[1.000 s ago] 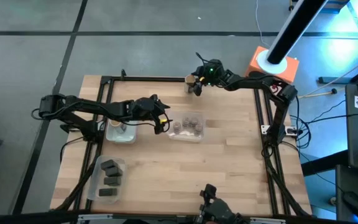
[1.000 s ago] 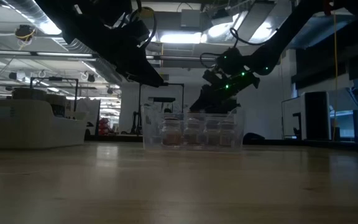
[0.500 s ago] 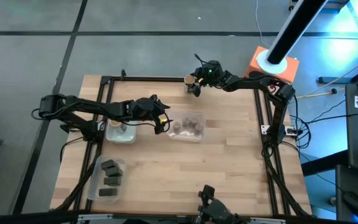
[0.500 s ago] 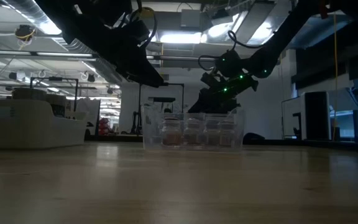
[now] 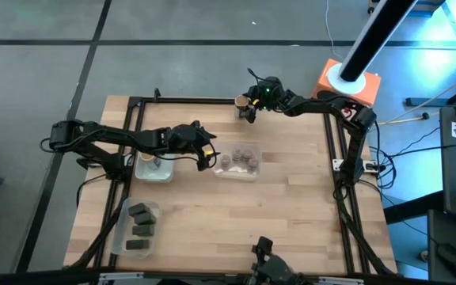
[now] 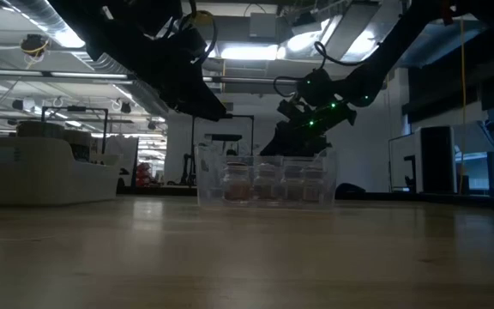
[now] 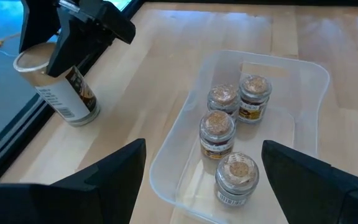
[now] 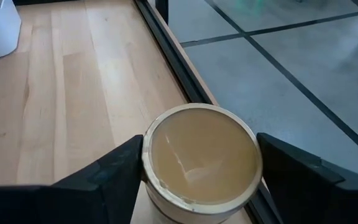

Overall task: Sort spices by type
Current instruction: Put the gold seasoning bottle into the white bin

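- Your right gripper (image 5: 245, 108) straddles the tan-topped jar (image 5: 241, 101) at the table's (image 5: 291, 206) far edge, fingers not visibly clamped.
- Your left gripper (image 5: 209, 155) hangs open beside the middle tray (image 5: 236, 173) holding four squat jars (image 7: 229, 149).

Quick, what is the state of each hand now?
Left hand: open, empty, above the tray of small jars.
Right hand: fingers around the tan-topped jar.

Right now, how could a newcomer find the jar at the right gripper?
Go to the table's far edge. The tan-topped jar stands there alone, between the right gripper's fingers. Unlike the small jars, it sits in no tray.
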Controlling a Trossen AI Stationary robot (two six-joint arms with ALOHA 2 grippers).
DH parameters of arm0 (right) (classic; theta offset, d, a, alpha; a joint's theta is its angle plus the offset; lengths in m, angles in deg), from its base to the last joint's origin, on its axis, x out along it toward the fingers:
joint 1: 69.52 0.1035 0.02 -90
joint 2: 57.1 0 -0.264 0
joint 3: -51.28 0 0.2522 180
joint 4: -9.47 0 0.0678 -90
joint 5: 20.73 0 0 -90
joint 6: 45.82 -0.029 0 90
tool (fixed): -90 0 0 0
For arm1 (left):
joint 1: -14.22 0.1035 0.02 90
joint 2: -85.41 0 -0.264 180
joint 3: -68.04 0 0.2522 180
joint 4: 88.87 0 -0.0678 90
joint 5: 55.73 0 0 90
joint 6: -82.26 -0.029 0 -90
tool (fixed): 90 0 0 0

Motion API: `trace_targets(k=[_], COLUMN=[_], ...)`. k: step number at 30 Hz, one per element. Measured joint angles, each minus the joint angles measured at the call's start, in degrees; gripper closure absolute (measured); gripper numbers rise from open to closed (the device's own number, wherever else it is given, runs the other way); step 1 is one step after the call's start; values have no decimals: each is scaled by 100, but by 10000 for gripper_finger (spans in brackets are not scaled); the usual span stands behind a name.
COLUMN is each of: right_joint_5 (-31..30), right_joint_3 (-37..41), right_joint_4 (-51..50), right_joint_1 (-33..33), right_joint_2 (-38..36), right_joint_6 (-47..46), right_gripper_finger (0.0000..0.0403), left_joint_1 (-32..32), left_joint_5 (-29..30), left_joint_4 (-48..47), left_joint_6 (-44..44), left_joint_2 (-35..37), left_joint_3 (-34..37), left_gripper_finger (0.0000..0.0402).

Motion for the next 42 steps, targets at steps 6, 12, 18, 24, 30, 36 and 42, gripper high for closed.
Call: trace_targets(k=[6,12,18,24,30,36,42], right_joint_5=[-14,7,2,4,-118,-300,-323], right_joint_3=[14,-218,-484,-528,-530,-535,-549], right_joint_4=[155,45,1,42,408,771,1009], right_joint_1=[191,545,931,1346,1786,2080,2152], right_joint_2=[-26,-22,-22,-22,-25,-28,4], right_joint_6=[4,3,18,20,24,23,-248], right_gripper_finger=[122,116,120,116,114,113,113], left_joint_1=[-43,-92,-85,-87,-92,-87,-85], left_joint_5=[0,-2,0,33,654,1433,2018], left_joint_4=[-83,-122,-176,-618,-1510,-2293,-2755], left_joint_6=[184,155,149,195,371,601,918], left_joint_2=[0,0,0,215,977,1671,1996], left_joint_3=[0,0,0,0,0,0,0], left_gripper_finger=[98,98,98,98,98,98,98])
